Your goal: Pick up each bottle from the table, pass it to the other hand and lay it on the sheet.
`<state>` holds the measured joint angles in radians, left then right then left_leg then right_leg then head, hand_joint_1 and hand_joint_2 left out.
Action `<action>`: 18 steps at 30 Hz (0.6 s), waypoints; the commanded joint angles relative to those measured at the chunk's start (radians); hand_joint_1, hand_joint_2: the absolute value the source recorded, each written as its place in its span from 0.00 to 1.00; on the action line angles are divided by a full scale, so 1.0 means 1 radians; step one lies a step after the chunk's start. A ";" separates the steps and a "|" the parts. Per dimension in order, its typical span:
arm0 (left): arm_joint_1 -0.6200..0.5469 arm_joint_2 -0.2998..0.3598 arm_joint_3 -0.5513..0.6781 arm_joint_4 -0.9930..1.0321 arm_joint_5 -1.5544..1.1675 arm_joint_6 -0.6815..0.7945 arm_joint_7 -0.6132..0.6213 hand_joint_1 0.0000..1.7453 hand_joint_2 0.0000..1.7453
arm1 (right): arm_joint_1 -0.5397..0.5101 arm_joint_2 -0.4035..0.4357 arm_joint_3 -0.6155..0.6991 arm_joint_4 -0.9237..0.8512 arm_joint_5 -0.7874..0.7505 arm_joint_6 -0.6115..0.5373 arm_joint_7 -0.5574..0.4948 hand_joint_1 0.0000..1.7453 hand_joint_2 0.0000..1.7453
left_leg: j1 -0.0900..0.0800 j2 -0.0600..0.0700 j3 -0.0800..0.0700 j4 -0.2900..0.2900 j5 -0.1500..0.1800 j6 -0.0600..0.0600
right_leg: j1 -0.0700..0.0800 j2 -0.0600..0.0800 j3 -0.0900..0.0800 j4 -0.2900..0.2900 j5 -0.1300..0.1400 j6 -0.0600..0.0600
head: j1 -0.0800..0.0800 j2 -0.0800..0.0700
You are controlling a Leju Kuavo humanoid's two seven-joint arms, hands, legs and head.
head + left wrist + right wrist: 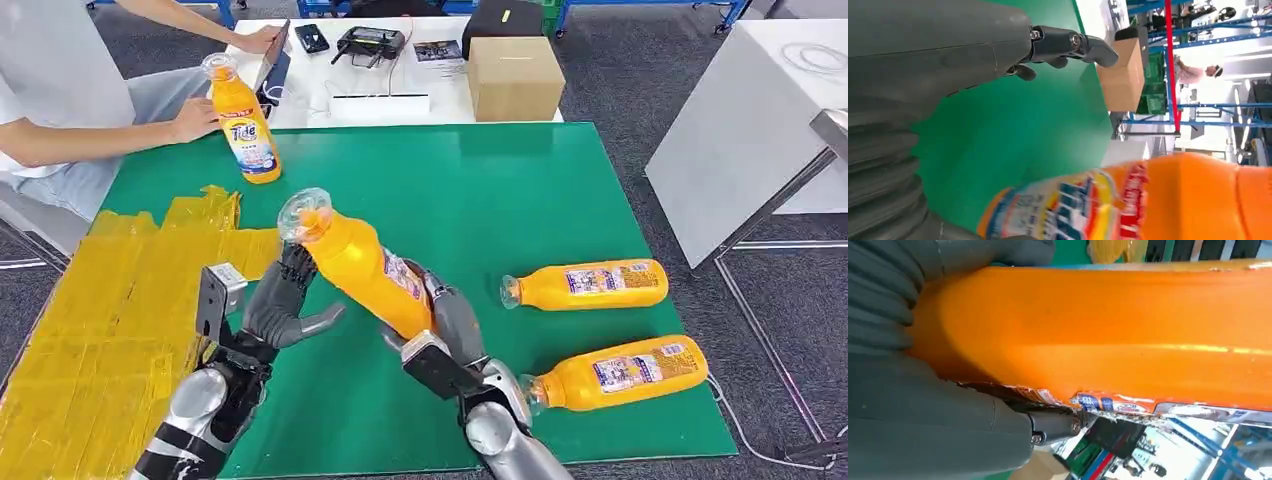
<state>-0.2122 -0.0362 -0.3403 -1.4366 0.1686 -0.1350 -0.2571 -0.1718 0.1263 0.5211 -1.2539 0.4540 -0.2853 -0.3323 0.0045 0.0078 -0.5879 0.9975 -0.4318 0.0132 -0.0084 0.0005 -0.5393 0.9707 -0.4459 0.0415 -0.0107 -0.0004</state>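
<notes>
My right hand (450,325) grips an orange Tide bottle (360,265) by its lower body and holds it tilted above the green mat (480,190), clear cap pointing up and left. The right wrist view shows the same bottle (1098,330) pressed against that hand (923,430). My left hand (280,305) is just left of the bottle's neck, fingers spread, holding nothing. In the left wrist view its fingers (1068,42) stretch out apart from the bottle (1148,200). The yellow sheet (100,310) covers the table's left side.
Two more orange bottles (590,285) (620,372) lie on the mat at the right. A third bottle (245,120) stands upright at the far left, beside a seated person's hand (195,118). A cardboard box (515,78) sits behind the mat, and a white table (750,130) stands to the right.
</notes>
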 commanded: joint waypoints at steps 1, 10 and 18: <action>-0.050 0.017 -0.035 0.075 0.003 -0.003 0.004 0.00 1.00 | -0.055 -0.005 0.034 0.097 -0.002 0.004 -0.003 1.00 1.00 | 0.001 -0.001 0.003 -0.001 -0.001 -0.001 | 0.001 0.000 0.003 -0.001 0.000 -0.001 | 0.000 0.000; -0.070 0.017 -0.049 0.086 0.007 -0.001 0.004 0.00 1.00 | -0.078 0.006 0.106 0.173 0.045 0.010 0.003 1.00 1.00 | 0.001 -0.001 0.004 -0.001 -0.001 0.000 | 0.001 0.000 0.004 -0.001 -0.001 -0.001 | 0.000 0.000; -0.071 0.016 -0.052 0.080 0.013 -0.002 0.004 0.00 1.00 | -0.091 0.012 0.138 0.213 0.064 0.020 0.019 1.00 1.00 | 0.001 -0.001 0.002 -0.001 0.000 0.000 | 0.001 -0.001 0.002 -0.001 0.000 -0.001 | 0.000 0.000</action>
<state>-0.2239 -0.0332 -0.3502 -1.4191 0.1751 -0.1350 -0.2564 -0.2150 0.1366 0.5841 -1.1581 0.5062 -0.2781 -0.3155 0.0047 0.0080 -0.5879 0.9975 -0.4317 0.0131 -0.0083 0.0005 -0.5398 0.9707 -0.4459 0.0414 -0.0107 -0.0004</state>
